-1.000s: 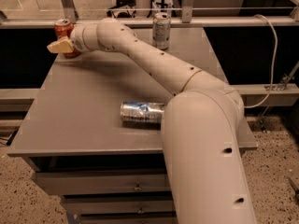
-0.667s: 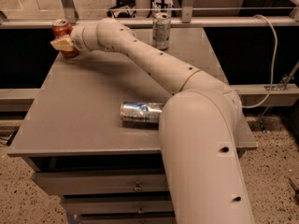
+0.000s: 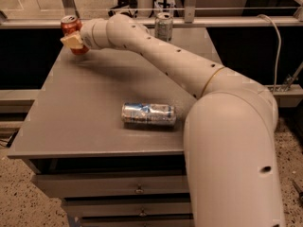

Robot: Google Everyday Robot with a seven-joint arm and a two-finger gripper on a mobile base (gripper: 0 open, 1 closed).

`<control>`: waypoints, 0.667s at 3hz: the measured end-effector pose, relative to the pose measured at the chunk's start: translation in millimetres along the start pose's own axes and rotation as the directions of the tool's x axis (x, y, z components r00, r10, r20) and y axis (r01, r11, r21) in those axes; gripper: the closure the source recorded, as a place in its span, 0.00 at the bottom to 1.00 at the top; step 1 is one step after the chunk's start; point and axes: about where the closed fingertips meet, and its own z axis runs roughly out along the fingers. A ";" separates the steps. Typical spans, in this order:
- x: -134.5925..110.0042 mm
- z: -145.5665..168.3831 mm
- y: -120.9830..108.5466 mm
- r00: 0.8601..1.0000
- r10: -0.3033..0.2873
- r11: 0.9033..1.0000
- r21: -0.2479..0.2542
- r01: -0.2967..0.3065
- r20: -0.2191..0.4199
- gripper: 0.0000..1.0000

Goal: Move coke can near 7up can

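Jaws clamp coke can at far-L tbl corner, 7up can apart.

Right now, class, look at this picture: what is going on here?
A robot arm stretches across the grey table to its far left corner, where the gripper is up against the upright coke can. The 7up can stands at the far edge, well apart from it, so the two are not yet near each other. A silver-and-blue can lies on its side nearer the front, untouched.
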 end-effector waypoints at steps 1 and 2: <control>-0.5 -49.8 -8.3 0.999 0.002 0.999 0.036 -0.001 -0.034 1.00; 17.0 -134.3 -25.5 0.994 0.049 0.992 0.123 -0.037 -0.094 1.00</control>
